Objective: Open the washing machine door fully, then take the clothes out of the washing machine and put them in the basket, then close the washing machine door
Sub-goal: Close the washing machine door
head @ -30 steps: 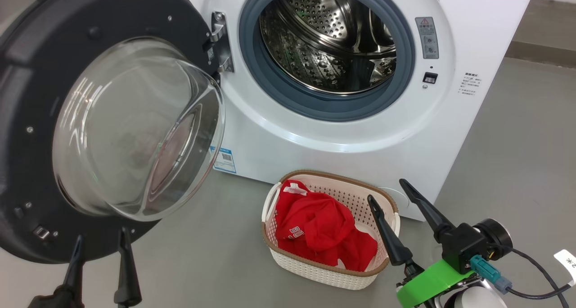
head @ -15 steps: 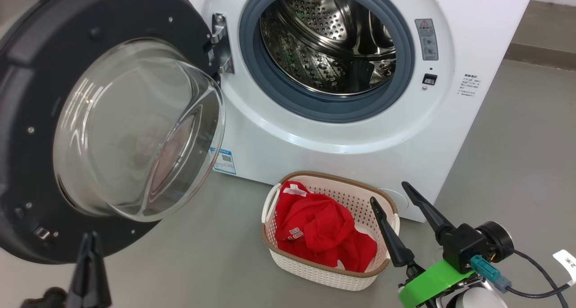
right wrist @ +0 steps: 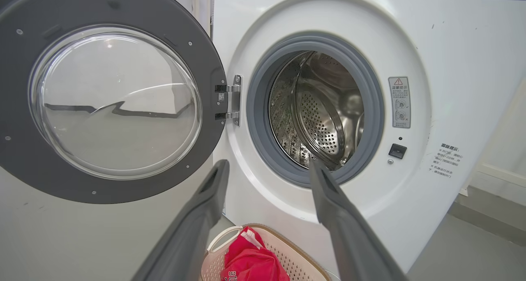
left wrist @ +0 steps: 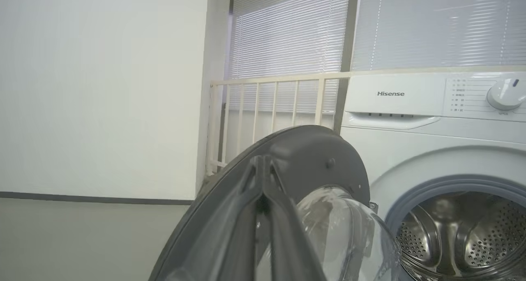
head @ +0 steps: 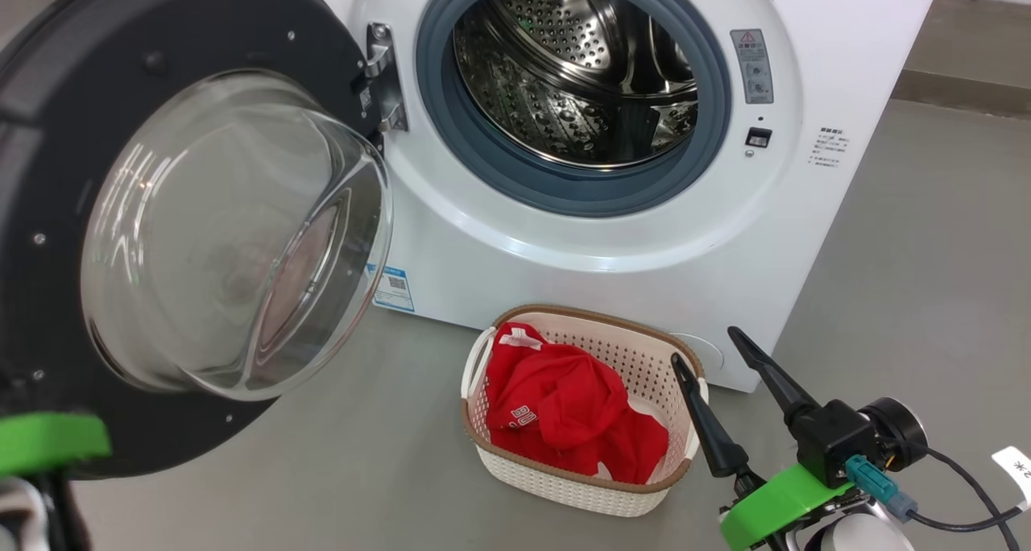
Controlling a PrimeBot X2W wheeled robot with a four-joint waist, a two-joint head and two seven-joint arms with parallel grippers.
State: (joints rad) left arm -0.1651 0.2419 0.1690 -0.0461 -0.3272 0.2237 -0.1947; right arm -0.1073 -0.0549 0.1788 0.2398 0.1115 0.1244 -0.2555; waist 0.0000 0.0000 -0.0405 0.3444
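The white boxy front-loading washing machine [head: 580, 245] is standing at the far side, its steel drum looking empty. Its large round door [head: 72, 108], a black rim around a clear glass bowl, is hanging wide open at the left. The small cream perforated plastic basket [head: 564, 486] is sitting on the floor near the machine, holding the soft red clothes [head: 564, 406]. The left gripper [left wrist: 263, 161] is clenched on nothing near the door rim. The right gripper [head: 705, 345] is spread and empty. The door is probably swinging heavily, so pushing its rim far from the hinge seems safer than the slippery glass.

Grey floor [head: 926, 253], white wall [left wrist: 102, 88], slatted window blinds [left wrist: 287, 38], cream railing [left wrist: 271, 78].
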